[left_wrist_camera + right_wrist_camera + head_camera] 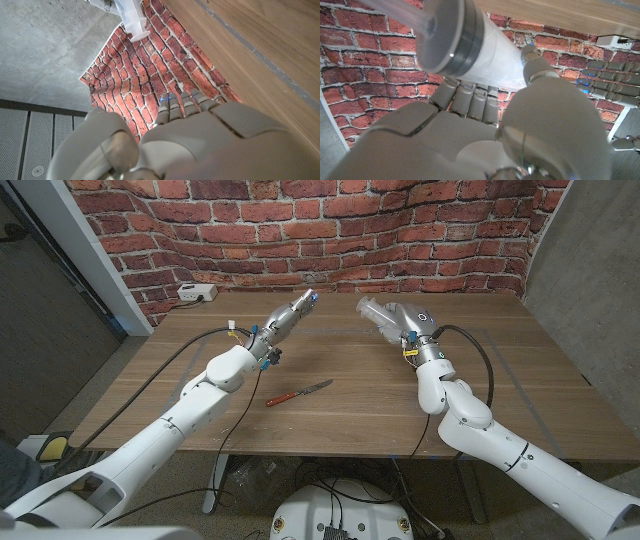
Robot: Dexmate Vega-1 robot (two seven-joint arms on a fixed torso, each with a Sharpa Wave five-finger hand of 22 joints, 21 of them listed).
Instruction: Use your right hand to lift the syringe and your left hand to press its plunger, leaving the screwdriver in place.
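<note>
Currently right hand (400,320) is gripping the syringe (372,310) aloft; left hand (290,313), fingers extended, holding nothing, is hovering opposite. Risk: off-axis push twisting the syringe loose onto the worktop (500,380).

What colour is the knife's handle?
Red, best seen in the head view: knife.

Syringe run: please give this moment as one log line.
right hand: holds syringe above table | left hand: raised, apart from syringe | knife: lying on table, untouched
</note>
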